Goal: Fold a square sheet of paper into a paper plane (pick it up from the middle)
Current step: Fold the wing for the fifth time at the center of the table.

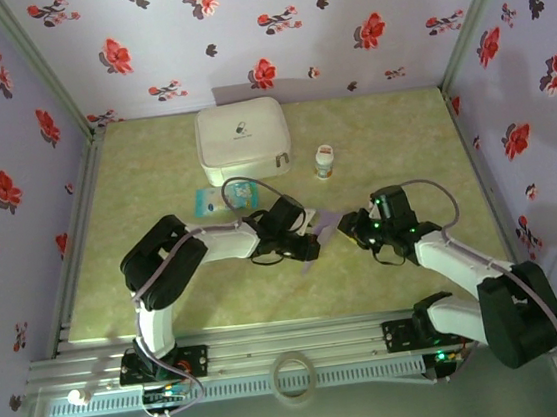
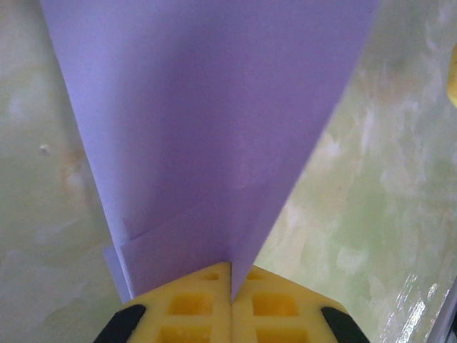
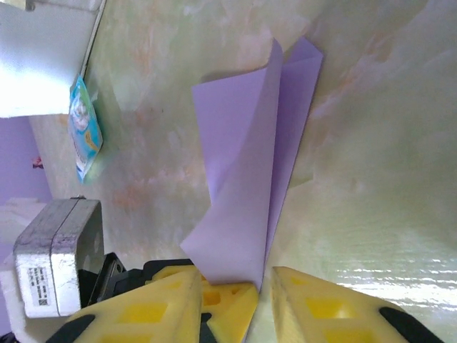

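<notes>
Top external: case (image 1: pixel 252 156) logo (image 1: pixel 240 129) unreadable, beyond paper (image 1: pixel 327 226)

The worktop (image 1: pixel 392 145) is a pale green-yellow slab with a cloudy, marbled look, glossy enough to catch a streak of light at the lower right of the right wrist view. A white zip case (image 1: pixel 242 132) lies flat at the upper middle of the overhead frame, close to the back wall. Just right of it and slightly lower stands a small white bottle (image 1: pixel 325 162), upright and apart from the case. Below the case's left corner lies a small teal-and-white printed packet (image 1: pixel 210 201), flat on the surface and near the case.
</notes>
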`<state>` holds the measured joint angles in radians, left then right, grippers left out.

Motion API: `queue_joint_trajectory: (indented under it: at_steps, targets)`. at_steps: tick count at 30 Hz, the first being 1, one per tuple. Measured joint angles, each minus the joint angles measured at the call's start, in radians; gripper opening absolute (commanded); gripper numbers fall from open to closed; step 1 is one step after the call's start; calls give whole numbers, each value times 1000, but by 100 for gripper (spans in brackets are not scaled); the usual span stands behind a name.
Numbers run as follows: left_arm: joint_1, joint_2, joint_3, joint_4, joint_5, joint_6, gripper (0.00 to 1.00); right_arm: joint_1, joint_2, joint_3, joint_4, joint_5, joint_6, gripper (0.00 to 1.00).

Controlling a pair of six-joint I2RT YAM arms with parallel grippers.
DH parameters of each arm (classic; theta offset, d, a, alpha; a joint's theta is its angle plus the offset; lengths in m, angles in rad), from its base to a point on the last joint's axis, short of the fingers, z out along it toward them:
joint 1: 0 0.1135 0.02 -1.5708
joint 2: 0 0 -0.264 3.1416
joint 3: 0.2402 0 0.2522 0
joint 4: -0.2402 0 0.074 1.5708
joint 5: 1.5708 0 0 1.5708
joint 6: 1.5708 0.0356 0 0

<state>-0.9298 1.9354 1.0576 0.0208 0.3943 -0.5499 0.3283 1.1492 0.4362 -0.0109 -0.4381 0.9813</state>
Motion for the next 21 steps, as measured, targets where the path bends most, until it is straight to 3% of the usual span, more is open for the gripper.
queue_joint_trajectory:
  at_steps: [6, 21]
  targets:
    - [8, 17, 13, 11, 34, -10, 2, 21, 68, -5, 61, -27, 15, 14]
    - [45, 62, 21, 72, 163, -93, 1, 57, 206, -6, 227, -33, 51, 5]
